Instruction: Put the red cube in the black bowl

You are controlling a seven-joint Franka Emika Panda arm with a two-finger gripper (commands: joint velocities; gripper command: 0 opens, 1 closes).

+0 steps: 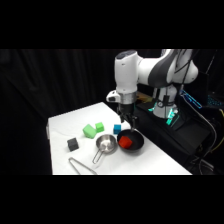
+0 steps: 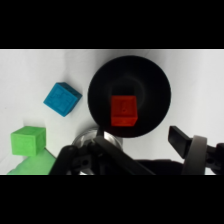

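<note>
The red cube (image 1: 126, 142) (image 2: 123, 111) lies inside the black bowl (image 1: 137, 145) (image 2: 150, 80), near its middle, on the table's right side. My gripper (image 1: 128, 121) (image 2: 142, 146) hangs directly above the bowl, apart from the cube. It is open and holds nothing. In the wrist view one dark finger (image 2: 180, 138) shows just past the bowl's rim; the other is hard to make out against the black linkage.
A blue cube (image 1: 117, 128) (image 2: 62, 99) sits just behind the bowl. A steel pot (image 1: 105, 143) (image 2: 91, 137) with a long handle stands left of it. Green blocks (image 1: 93, 129) (image 2: 28, 140), a dark cube (image 1: 73, 144) and metal tongs (image 1: 82, 165) lie further left.
</note>
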